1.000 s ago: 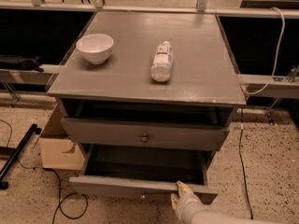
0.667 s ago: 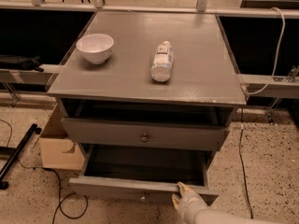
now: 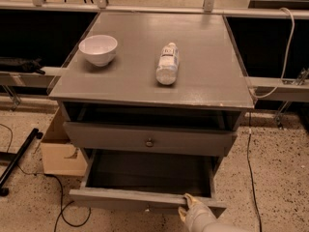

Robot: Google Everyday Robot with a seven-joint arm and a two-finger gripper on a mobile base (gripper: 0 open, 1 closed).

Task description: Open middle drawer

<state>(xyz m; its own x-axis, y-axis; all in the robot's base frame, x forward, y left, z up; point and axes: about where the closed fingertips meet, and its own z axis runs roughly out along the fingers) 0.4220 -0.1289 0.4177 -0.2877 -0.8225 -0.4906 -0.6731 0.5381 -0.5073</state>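
1. The pale two-finger gripper (image 3: 186,204) sat at the bottom of the view, right of centre, against the top edge of the front of the bottom grey painted wooden drawer (image 3: 123,198). Whether it was clamped on that edge could not be told.
2. The pale robot arm (image 3: 210,222) came in from the bottom edge and slanted up and to the left to the gripper, low and in front of the drawer.
3. The middle drawer stood far out of the grey cabinet (image 3: 231,129), its front facing the camera. The front's long axis ran left to right, tilted slightly down toward the right, and the plain dark grey inside lay open to view behind it.
4. Just above it, the upper grey drawer front (image 3: 193,141) carried a small round metal knob (image 3: 149,142) at its middle, with a dark gap between it and the cabinet top.
5. On the flat grey cabinet top (image 3: 130,86) stood a white round bowl (image 3: 98,49) at the left. Well apart from it, near the middle, a clear plastic bottle (image 3: 167,63) lay on its side, its length running front to back.
6. A brown cardboard box (image 3: 60,153) sat on the speckled floor (image 3: 280,178) just beside the cabinet's left side, and a white cable (image 3: 286,47) hung at the right
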